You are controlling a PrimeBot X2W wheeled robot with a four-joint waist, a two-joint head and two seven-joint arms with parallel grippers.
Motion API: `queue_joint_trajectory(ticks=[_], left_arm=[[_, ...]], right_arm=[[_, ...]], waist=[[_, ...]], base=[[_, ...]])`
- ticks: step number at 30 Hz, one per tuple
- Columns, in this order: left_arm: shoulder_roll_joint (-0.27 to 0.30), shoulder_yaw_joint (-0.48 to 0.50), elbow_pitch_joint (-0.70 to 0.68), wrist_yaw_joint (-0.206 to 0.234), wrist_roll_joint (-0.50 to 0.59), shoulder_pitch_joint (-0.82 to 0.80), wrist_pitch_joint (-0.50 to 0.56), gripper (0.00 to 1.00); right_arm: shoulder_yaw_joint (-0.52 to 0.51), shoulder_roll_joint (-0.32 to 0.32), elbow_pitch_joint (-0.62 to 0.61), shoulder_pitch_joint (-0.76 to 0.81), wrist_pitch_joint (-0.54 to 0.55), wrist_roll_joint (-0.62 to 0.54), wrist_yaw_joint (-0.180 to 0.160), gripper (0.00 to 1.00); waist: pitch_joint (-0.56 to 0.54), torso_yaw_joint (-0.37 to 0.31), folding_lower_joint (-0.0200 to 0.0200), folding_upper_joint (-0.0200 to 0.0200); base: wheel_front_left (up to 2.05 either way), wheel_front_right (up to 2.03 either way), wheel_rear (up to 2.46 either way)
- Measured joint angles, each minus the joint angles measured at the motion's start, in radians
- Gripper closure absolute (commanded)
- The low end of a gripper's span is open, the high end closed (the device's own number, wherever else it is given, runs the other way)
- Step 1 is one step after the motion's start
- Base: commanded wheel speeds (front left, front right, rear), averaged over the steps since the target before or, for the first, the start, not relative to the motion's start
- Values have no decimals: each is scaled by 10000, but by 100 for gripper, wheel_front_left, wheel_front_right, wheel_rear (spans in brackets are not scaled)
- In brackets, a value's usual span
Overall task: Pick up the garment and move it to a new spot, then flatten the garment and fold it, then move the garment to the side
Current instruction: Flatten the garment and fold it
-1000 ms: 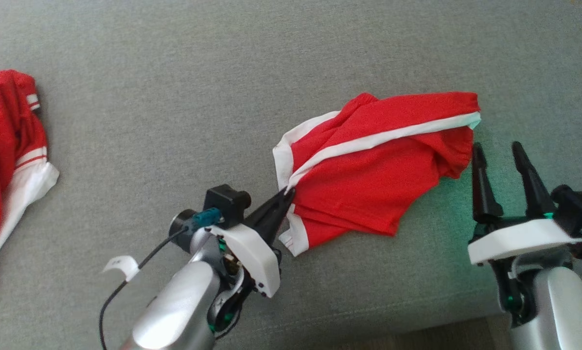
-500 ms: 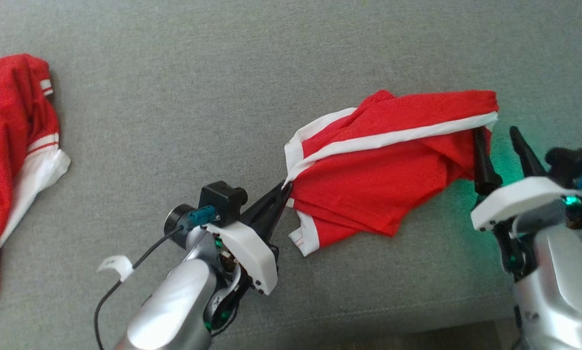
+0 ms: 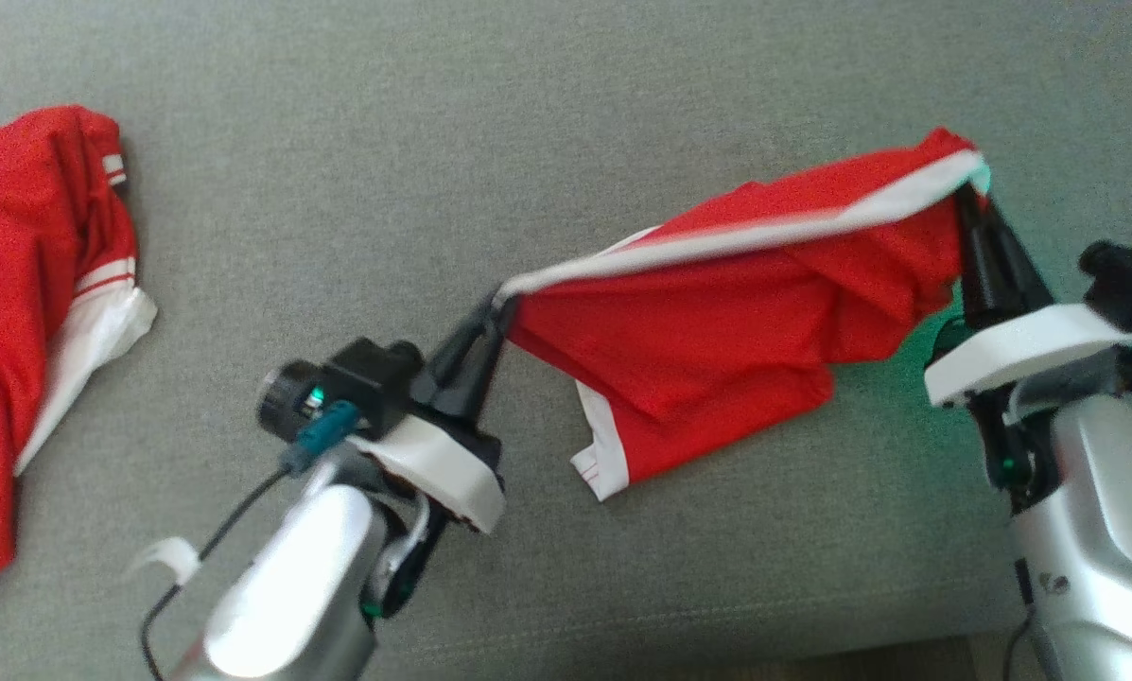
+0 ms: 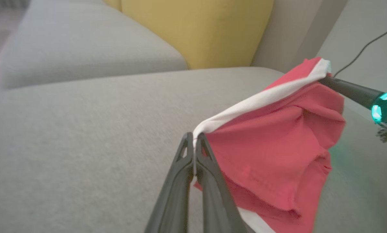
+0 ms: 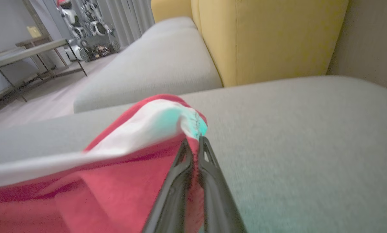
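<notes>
We see a grey sofa seat (image 3: 339,236) with a crumpled red-and-white cloth (image 3: 26,312) lying on it, far to our left. A yellow cushion (image 5: 271,38) stands at its back. Farther off are a thin-legged table (image 5: 28,53) and, blurred, what may be another machine (image 5: 83,19).

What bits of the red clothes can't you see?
Head view: the other red garment is cut off by the left edge.
Head view: the held garment drapes over itself, hiding its shape; its white stripe is blurred.
Left wrist view: its bottom is cut off by the lower edge, partly behind the left claw.
</notes>
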Motion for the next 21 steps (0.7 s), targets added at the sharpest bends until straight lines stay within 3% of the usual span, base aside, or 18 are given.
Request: queue_joint_trajectory(ticks=[12, 17, 21], left_arm=[[752, 771, -2928, 911, 462, -245, -153, 100], [986, 1126, -4498, 1354, 512, -216, 274, 100], [1152, 1254, -5129, 1530, 510, -97, 629, 100]], right_arm=[[-527, -61, -4123, 377, 1455, -203, 0, 100], [-798, 155, -5887, 1430, 2474, -274, 0, 100], [-884, 387, -6631, 1805, 2987, -267, 0, 100]], waist=[[-887, -19, 0, 0], [-1236, 32, -1, 0], [-1253, 31, -1, 0]], base=[[0, 0, 0], [0, 0, 0], [0, 0, 0]])
